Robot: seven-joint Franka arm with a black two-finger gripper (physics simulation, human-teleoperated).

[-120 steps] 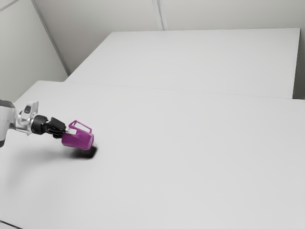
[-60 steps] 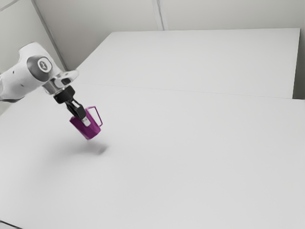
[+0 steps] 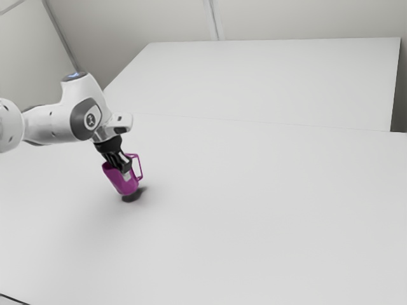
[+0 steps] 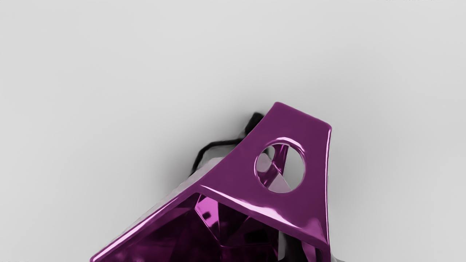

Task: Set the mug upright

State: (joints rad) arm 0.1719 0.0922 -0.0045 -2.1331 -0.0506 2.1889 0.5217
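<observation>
My gripper (image 3: pixel 126 170) is clamping the mug (image 3: pixel 124 186) at its tips. Mug's leaning, handle pointing to the exterior view's right, base sitting at or just above the counter (image 3: pixel 254 210).

Bright light, soft shadow (image 3: pixel 132 197), glossy highlights (image 4: pixel 267 212)

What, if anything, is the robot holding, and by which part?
The mug, held in the jaws by its body, beside the handle; the far jaw's exact place cannot be told.

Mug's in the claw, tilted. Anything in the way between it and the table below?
Nothing visible. The claw has the tilted mug at or just above the table, a dark shadow by its base.
</observation>
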